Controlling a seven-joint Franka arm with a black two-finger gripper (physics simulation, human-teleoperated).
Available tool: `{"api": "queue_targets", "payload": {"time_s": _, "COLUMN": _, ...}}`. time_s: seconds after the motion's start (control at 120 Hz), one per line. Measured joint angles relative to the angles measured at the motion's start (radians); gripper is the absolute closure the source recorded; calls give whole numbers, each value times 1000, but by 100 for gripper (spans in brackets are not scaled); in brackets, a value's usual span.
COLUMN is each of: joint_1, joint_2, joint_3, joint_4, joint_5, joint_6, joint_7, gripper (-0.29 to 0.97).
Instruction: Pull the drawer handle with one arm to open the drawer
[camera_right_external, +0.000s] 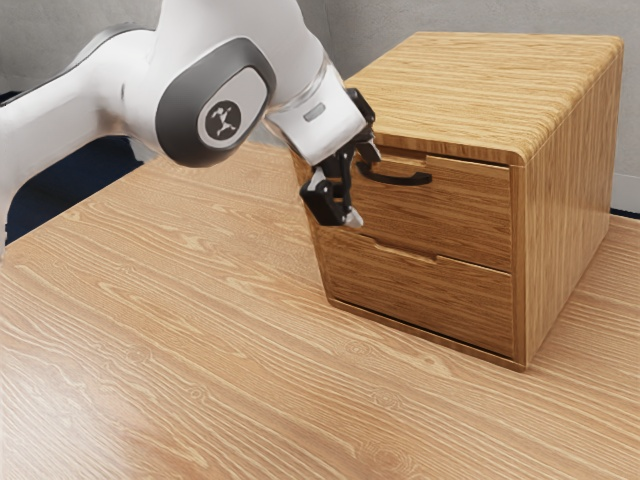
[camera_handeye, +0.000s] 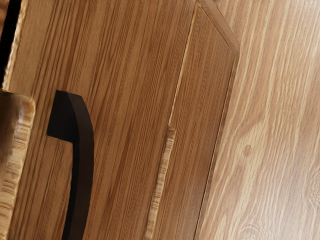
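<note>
Black handle (camera_right_external: 396, 178) on the top drawer (camera_right_external: 450, 215), pincer (camera_right_external: 356, 186) at its left end.

The handle's long axis runs level across the drawer front, sloping slightly down toward the right of the exterior view, and it bows outward from the wood. It sits just right of centre, in the upper half of the frame. In the wrist view the handle (camera_handeye: 80, 165) lies at lower left. A white emblem (camera_right_external: 222, 117) marks the arm's grey joint cap. The pincer is released, fingers spread above and below the handle's left end. The cabinet (camera_right_external: 480, 90) stands on the desk (camera_right_external: 200, 350).
</note>
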Motion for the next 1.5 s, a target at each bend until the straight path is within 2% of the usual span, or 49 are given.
{"api": "queue_targets", "payload": {"time_s": 0.05, "joint_1": 25, "joint_2": 19, "joint_3": 0, "joint_4": 28, "joint_5": -33, "joint_6": 23, "joint_7": 37, "gripper": 0}}
{"api": "queue_targets", "payload": {"time_s": 0.117, "joint_1": 50, "joint_2": 22, "joint_3": 6, "joint_4": 49, "joint_5": -65, "joint_6": 44, "joint_7": 81, "gripper": 8}}
{"api": "queue_targets", "payload": {"time_s": 0.183, "joint_1": 71, "joint_2": 18, "joint_3": 1, "joint_4": 54, "joint_5": -83, "joint_6": 60, "joint_7": 120, "gripper": 6}}
{"api": "queue_targets", "payload": {"time_s": 0.258, "joint_1": 223, "joint_2": 3, "joint_3": -156, "joint_4": 51, "joint_5": -95, "joint_6": 72, "joint_7": 159, "gripper": 4}}
{"api": "queue_targets", "payload": {"time_s": 0.342, "joint_1": 276, "joint_2": -1, "joint_3": -220, "joint_4": 44, "joint_5": -100, "joint_6": 79, "joint_7": 197, "gripper": 2}}
{"api": "queue_targets", "payload": {"time_s": 0.692, "joint_1": 256, "joint_2": -49, "joint_3": -236, "joint_4": -83, "joint_5": -111, "joint_6": 46, "joint_7": 305, "gripper": 0}}
{"api": "queue_targets", "payload": {"time_s": 0.858, "joint_1": 247, "joint_2": -27, "joint_3": -234, "joint_4": -89, "joint_5": -115, "joint_6": 51, "joint_7": 330, "gripper": -3}}
{"api": "queue_targets", "payload": {"time_s": 0.95, "joint_1": 247, "joint_2": -16, "joint_3": -223, "joint_4": -88, "joint_5": -115, "joint_6": 62, "joint_7": 339, "gripper": 1}}
{"api": "queue_targets", "payload": {"time_s": 1.083, "joint_1": 281, "joint_2": -12, "joint_3": -218, "joint_4": -89, "joint_5": -116, "joint_6": 75, "joint_7": 350, "gripper": 0}}
{"api": "queue_targets", "payload": {"time_s": 1.5, "joint_1": 281, "joint_2": -5, "joint_3": -218, "joint_4": -88, "joint_5": -121, "joint_6": 87, "joint_7": 369, "gripper": -1}}
